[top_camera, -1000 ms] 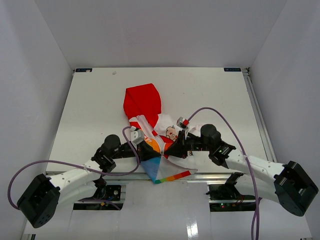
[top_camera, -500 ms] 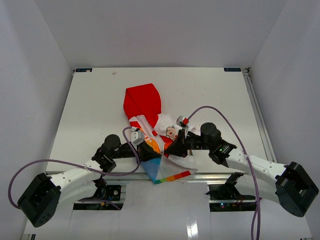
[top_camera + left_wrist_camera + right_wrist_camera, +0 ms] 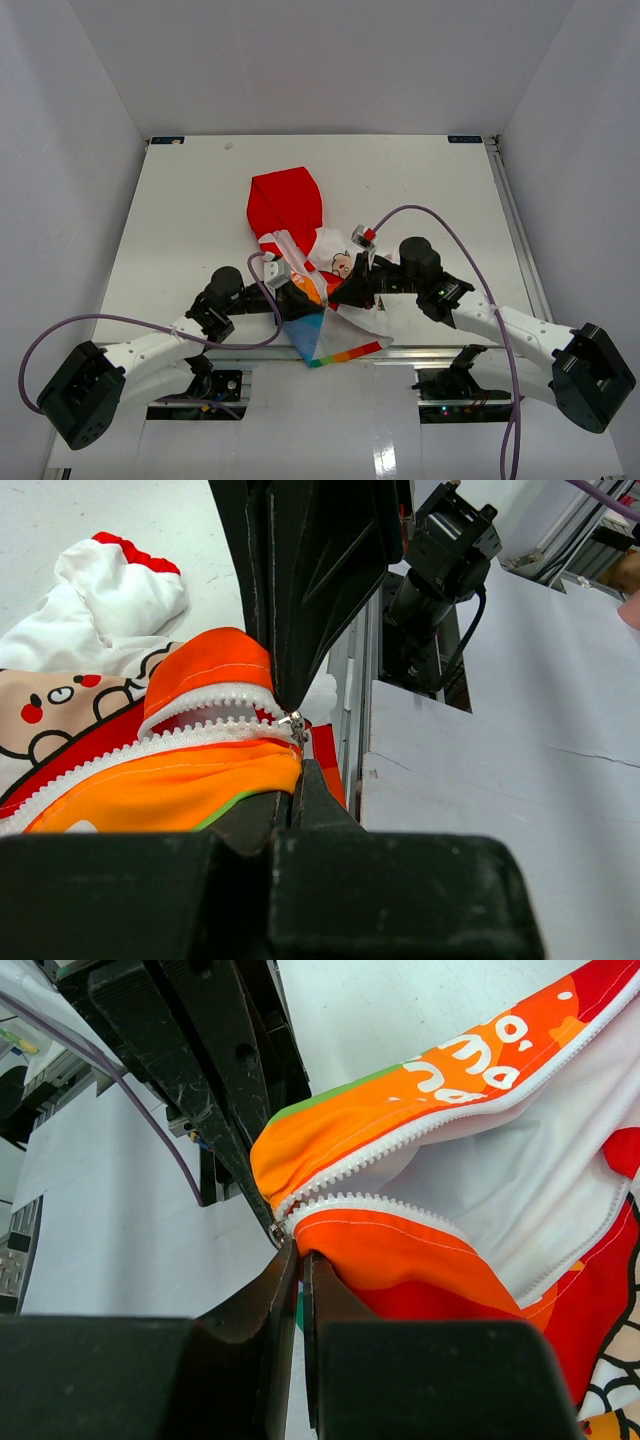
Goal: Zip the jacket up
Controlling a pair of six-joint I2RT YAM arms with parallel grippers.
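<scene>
The jacket (image 3: 312, 262) lies at the table's near middle, with its red hood (image 3: 285, 203) toward the back and its rainbow hem (image 3: 345, 354) over the front edge. My left gripper (image 3: 300, 301) and right gripper (image 3: 343, 294) meet tip to tip at the zipper's lower end. In the left wrist view the left gripper (image 3: 293, 783) is shut on the orange fabric (image 3: 170, 785) just below the small metal slider (image 3: 293, 720). In the right wrist view the right gripper (image 3: 300, 1260) is shut on the orange-red edge (image 3: 400, 1250) beside the slider (image 3: 277, 1230). The white zipper teeth (image 3: 420, 1125) fork open above.
The white table (image 3: 200, 200) has walls on three sides. A metal rail (image 3: 430, 349) runs along the front edge below the grippers. Purple cables (image 3: 440, 228) loop over both arms. The left wrist view shows an arm mount (image 3: 440, 570) past the table edge.
The right arm has shifted slightly away and to the left, and the left gripper has stayed still. The two grippers are still close together over the zipper end. The jacket has hardly moved.
</scene>
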